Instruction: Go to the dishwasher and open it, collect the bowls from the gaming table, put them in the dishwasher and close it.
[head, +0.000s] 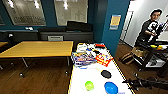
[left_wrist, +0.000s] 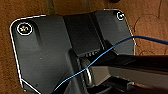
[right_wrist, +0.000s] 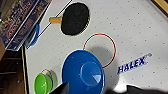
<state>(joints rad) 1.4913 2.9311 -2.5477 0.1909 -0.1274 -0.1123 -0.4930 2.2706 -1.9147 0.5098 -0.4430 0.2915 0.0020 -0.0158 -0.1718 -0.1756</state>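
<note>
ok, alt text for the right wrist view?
A blue bowl and a smaller lime green bowl sit upright and apart on a white perforated table printed with HALEX and a red circle. Beyond them lies a black paddle with a yellowish handle.

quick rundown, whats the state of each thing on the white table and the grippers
blue bowl: upright on the gaming table, not held
green bowl: on the table beside the blue one, not held
paddle: lying flat
right gripper: above the table edge, carrying nothing
</note>
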